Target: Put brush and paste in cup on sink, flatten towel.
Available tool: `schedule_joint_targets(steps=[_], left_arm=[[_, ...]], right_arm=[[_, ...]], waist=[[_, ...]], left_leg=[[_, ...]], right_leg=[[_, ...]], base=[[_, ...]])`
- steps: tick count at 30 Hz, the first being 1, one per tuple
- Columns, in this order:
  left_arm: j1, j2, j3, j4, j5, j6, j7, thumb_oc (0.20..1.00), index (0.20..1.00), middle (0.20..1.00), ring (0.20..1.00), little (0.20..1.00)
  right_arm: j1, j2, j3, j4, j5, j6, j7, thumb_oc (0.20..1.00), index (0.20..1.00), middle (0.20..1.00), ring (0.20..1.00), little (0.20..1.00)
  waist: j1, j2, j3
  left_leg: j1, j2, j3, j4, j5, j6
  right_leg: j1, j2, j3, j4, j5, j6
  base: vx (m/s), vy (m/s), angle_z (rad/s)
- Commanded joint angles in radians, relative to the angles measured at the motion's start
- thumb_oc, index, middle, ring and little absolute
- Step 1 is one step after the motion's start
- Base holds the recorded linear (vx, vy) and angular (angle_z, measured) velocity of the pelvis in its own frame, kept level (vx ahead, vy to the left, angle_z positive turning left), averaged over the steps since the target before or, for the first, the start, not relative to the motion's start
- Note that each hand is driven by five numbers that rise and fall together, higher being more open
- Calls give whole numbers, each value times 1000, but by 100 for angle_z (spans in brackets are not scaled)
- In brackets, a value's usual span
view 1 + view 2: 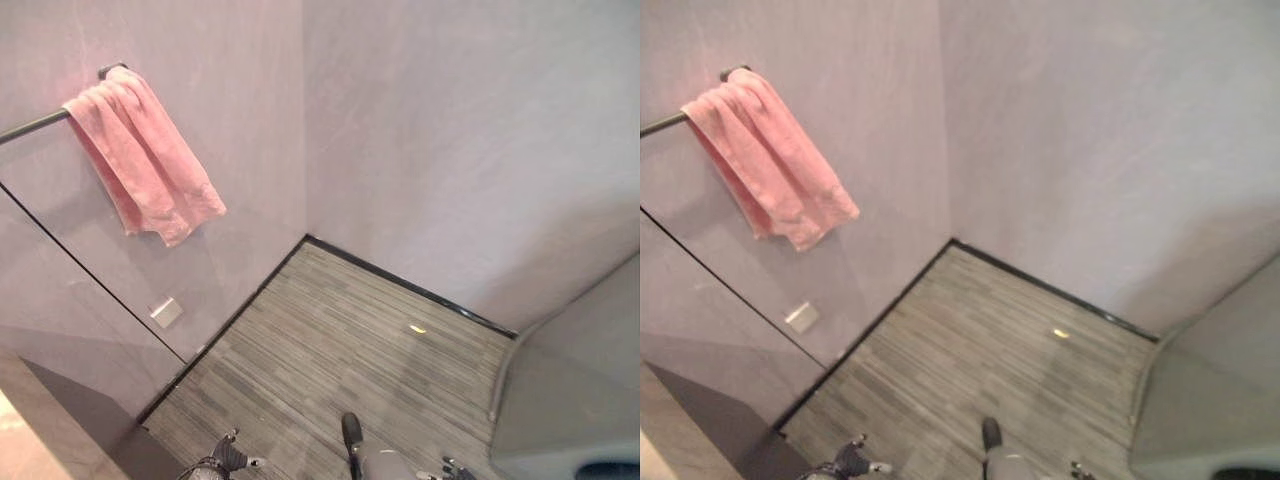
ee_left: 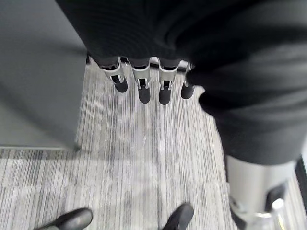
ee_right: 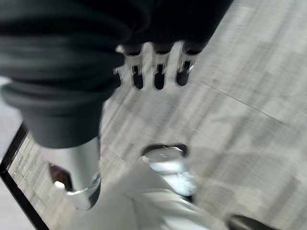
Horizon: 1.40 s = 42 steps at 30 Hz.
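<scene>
Left eye view: towel [image 1: 140,150] hangs bunched on its bar [image 1: 30,125], both robot hands [image 2: 144,81] [image 3: 158,72] relaxed, empty; a one-sided tug could slide it off.

You get soft, even light with a pinkish tint on the grey walls [image 1: 450,130]. The pink towel [image 1: 145,150] looks a bit fuzzy and drops a faint shadow on the wall below it. One small bright glint [image 1: 417,328] shines on the striped floor [image 1: 340,340]. Your right wrist view is smeared with blur. Your left wrist view is sharper, but its dark cover is just black.
</scene>
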Motion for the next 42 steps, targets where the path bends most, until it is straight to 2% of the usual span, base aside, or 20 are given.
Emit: schedule_joint_targets(steps=[1, 2, 3, 4, 5, 6, 8, 9, 10, 11, 13, 15, 18, 23, 26, 27, 31, 33, 36, 42], left_arm=[[-71, 50, -3, -36, 8, -19, 3, 1000, 1000, 1000, 1000, 1000], [-81, 54, 0, -48, -1, -16, 10, 1000, 1000, 1000, 1000, 1000], [-81, 54, 0, -48, -1, -16, 10, 1000, 1000, 1000, 1000, 1000], [-97, 59, 1, -56, -6, -16, 16, 1000, 1000, 1000, 1000, 1000], [-133, 64, -18, -72, -7, -12, 21, 1000, 1000, 1000, 1000, 1000], [-133, 64, -18, -72, -7, -12, 21, 1000, 1000, 1000, 1000, 1000], [-149, 59, -32, -74, 1, -13, 24, 1000, 1000, 1000, 1000, 1000], [-149, 59, -35, -65, 9, -15, 27, 1000, 1000, 1000, 1000, 1000], [-148, 58, -36, -65, 9, -15, 27, 1000, 1000, 1000, 1000, 1000], [-146, 60, -36, -59, 12, -15, 27, 1000, 1000, 1000, 1000, 1000], [-141, 64, -32, -58, 12, -18, 27, 1000, 1000, 1000, 1000, 1000], [-124, 71, -25, -64, 7, -18, 23, 1000, 1000, 1000, 1000, 1000], [-94, 75, -37, -88, 19, -24, 16, 1000, 1000, 1000, 1000, 1000], [-67, 113, -49, -177, 18, -25, 7, 1000, 1000, 1000, 1000, 1000], [-59, 131, -63, -219, 32, -26, -2, 1000, 1000, 1000, 1000, 1000], [-59, 143, -76, -244, 46, -36, -10, 1000, 1000, 1000, 1000, 1000], [-75, 136, -91, -228, 51, -42, -4, 1000, 1000, 1000, 1000, 1000], [-94, 137, -96, -246, 54, -47, -9, 1000, 1000, 1000, 1000, 1000], [-96, 141, -101, -243, 61, -47, -16, 1000, 1000, 1000, 1000, 1000], [-80, 176, -77, -296, 54, -50, -22, 1000, 1000, 1000, 1000, 1000]], right_arm=[[13, -51, 2, -52, -7, -15, -1, 1000, 1000, 1000, 1000, 1000], [13, -70, -3, -79, -6, -18, -6, 1000, 1000, 1000, 1000, 1000], [13, -70, -3, -80, -6, -18, -6, 1000, 1000, 1000, 1000, 1000], [9, -78, -7, -76, 6, -22, -8, 1000, 1000, 1000, 1000, 1000], [7, -89, -3, -62, -4, -23, -26, 1000, 1000, 1000, 1000, 1000], [7, -88, -3, -61, -5, -23, -26, 1000, 1000, 1000, 1000, 1000], [18, -86, -7, -55, -13, -23, -37, 1000, 1000, 1000, 1000, 1000], [35, -83, -13, -81, -18, -26, -34, 1000, 1000, 1000, 1000, 1000], [38, -84, -13, -82, -18, -25, -35, 1000, 1000, 1000, 1000, 1000], [46, -81, -10, -98, -28, -26, -33, 1000, 1000, 1000, 1000, 1000], [42, -82, -4, -109, -33, -28, -31, 1000, 1000, 1000, 1000, 1000], [32, -76, 10, -107, -41, -23, -21, 1000, 1000, 1000, 1000, 1000], [16, -57, 18, -91, -56, -15, -14, 1000, 1000, 1000, 1000, 1000], [1, -18, 12, -106, -23, -17, -7, 1000, 1000, 1000, 1000, 1000], [-7, -11, 28, -128, -16, -18, -3, 1000, 1000, 1000, 1000, 1000], [1, -5, 46, -171, 10, -27, 7, 1000, 1000, 1000, 1000, 1000], [-8, -13, 58, -205, 37, -37, 17, 1000, 1000, 1000, 1000, 1000], [-13, -24, 68, -217, 70, -41, 45, 1000, 1000, 1000, 1000, 1000], [-13, -42, 75, -225, 60, -36, 62, 1000, 1000, 1000, 1000, 1000], [-15, -96, 55, -265, 76, -35, 79, 1000, 1000, 1000, 1000, 1000]], waist=[[-12, -30, 32], [-6, -48, 43], [-7, -47, 43], [-3, -61, 55], [-7, -77, 66], [-6, -76, 67], [-3, -79, 65], [8, -64, 59], [4, -65, 59], [3, -62, 57], [5, -62, 57], [17, -53, 56], [35, -59, 42], [49, -81, 38], [42, -63, 53], [8, -49, 50], [-13, -36, 43], [-18, -51, 57], [-30, -58, 66], [-6, -84, 21]], left_leg=[[-41, -36, 52, 33, 198, -28], [-125, -11, 126, 150, 262, -48], [-129, -10, 125, 157, 258, -48], [-169, 7, 198, 190, 271, -51], [-236, 114, 419, 119, 246, -43], [-234, 114, 420, 119, 244, -43], [-291, 137, 528, 11, 218, -44], [-368, 173, 571, -112, 309, -72], [-360, 168, 567, -125, 316, -74], [-380, 221, 610, -188, 367, -101], [-389, 241, 631, -217, 397, -110], [-376, 238, 622, -203, 419, -102], [-389, 184, 580, -135, 351, -74], [-361, 84, 566, -118, 267, 6], [-338, 66, 539, -129, 249, 27], [-273, 30, 488, -175, 240, 33], [-233, 19, 448, -201, 228, 23], [-187, 13, 408, -186, 201, 10], [-162, 17, 365, -162, 180, 0], [-141, 63, 329, -135, 187, -37]], right_leg=[[29, -13, 22, -69, 59, 95], [62, -35, -22, -81, 43, 77], [61, -34, -23, -80, 43, 77], [81, -51, -54, -88, 31, 68], [120, -87, -139, -105, -11, 62], [121, -87, -139, -105, -12, 62], [156, -114, -196, -124, -36, 70], [189, -116, -229, -135, -52, 80], [194, -119, -234, -135, -56, 80], [227, -130, -244, -131, -78, 89], [247, -139, -252, -129, -88, 95], [268, -146, -250, -123, -85, 97], [309, -204, -236, -117, -87, 118], [245, -285, -169, 87, 99, 136], [188, -244, -113, 180, 117, 127], [134, -115, -23, 155, 39, 105], [81, -95, -18, 16, 8, 106], [42, -122, -21, -112, 63, 127], [45, -122, -21, -121, 70, 136], [141, -87, -56, -121, 20, 103]], base=[[204, -170, 50], [202, -169, 70], [206, -195, 111], [211, -193, 86], [216, -192, 73], [218, -120, 88], [226, 53, 201], [265, 97, 158], [428, 190, 44], [259, 95, 26], [331, 187, 9], [273, 230, -2], [266, 299, -10], [251, 340, 7], [223, 257, 48], [326, 224, 55], [308, 71, 47], [345, -83, 66], [219, -115, 87], [174, -217, 75]])
